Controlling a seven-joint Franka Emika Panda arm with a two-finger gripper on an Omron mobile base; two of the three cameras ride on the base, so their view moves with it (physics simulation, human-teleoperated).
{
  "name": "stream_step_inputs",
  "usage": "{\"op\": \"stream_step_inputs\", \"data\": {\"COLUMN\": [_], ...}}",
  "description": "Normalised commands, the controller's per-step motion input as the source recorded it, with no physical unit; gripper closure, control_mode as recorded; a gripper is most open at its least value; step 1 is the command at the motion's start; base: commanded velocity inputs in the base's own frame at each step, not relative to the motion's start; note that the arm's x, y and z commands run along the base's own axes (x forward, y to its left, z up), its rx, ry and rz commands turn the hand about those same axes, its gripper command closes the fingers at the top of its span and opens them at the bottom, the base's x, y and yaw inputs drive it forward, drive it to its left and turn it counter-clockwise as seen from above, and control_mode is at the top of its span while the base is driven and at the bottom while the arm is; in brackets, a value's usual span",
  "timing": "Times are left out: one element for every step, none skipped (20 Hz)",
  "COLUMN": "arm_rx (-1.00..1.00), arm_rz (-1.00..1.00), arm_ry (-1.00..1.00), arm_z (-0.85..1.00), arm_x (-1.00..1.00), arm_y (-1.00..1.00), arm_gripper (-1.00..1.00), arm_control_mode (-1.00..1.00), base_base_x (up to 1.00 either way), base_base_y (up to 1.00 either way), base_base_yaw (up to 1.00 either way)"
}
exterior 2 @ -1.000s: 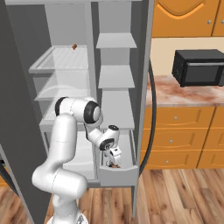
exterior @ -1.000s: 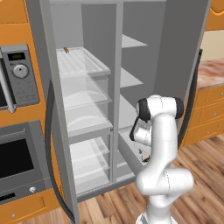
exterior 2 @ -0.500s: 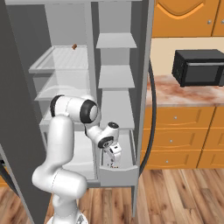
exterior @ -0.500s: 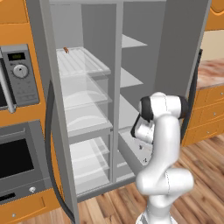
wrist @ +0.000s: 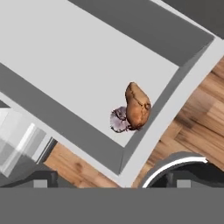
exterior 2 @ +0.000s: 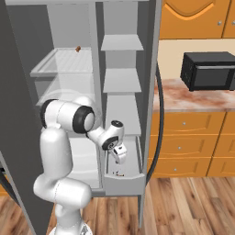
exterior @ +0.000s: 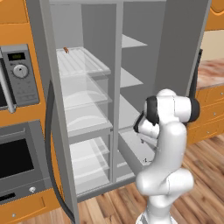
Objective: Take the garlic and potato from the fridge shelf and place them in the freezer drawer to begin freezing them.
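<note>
At the centre of the hand view, the potato (wrist: 137,106) and garlic (wrist: 119,120) touch in the freezer drawer (wrist: 87,65) corner. Above the drawer, the fingers (exterior 2: 120,158) are open. No legible writing.

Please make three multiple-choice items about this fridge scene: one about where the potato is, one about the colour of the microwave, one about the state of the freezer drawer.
1. Where does the potato lie?
A. on the fridge shelf
B. in the freezer drawer, near a corner
C. on the wooden floor

2. What colour is the microwave on the counter?
A. white
B. orange
C. black

3. In what state is the freezer drawer?
A. pulled out, open
B. pushed fully in
C. taken out and set on the floor

Answers: 1 B, the hand view shows it on the pale drawer floor beside the garlic, close to the corner walls. 2 C, the right base view shows a black box. 3 A, it juts out of the fridge below the tool.
</note>
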Motion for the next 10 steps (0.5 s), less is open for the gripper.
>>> {"op": "stream_step_inputs", "data": {"arm_rx": [0.0,0.0,0.0,0.0,0.0,0.0,0.0,0.0,0.0,0.0], "arm_rz": [0.0,0.0,0.0,-0.01,-0.01,0.0,-0.01,-0.01,-0.01,0.0], "arm_ry": [0.0,0.0,0.0,0.0,0.0,0.0,0.0,0.0,0.0,0.0], "arm_z": [0.56,0.56,0.51,0.51,0.51,0.51,0.47,0.45,0.41,0.39], "arm_x": [-0.1,-0.14,-0.16,-0.33,-0.34,-0.36,-0.48,-0.46,-0.52,-0.58], "arm_y": [0.0,0.0,0.03,0.0,0.0,0.0,0.0,0.0,0.0,0.0], "arm_gripper": [-1.0,-1.0,-1.0,-1.0,-1.0,-1.0,-1.0,-1.0,-1.0,-1.0], "arm_control_mode": [-1.0,-1.0,-1.0,-1.0,-1.0,-1.0,-1.0,-1.0,-1.0,-1.0], "base_base_x": [0.0,0.0,0.0,0.0,0.0,0.0,0.0,0.0,0.0,0.0], "base_base_y": [0.0,0.0,0.0,0.0,0.0,0.0,0.0,0.0,0.0,0.0], "base_base_yaw": [0.0,0.0,0.0,0.0,0.0,0.0,0.0,0.0,0.0,0.0]}}
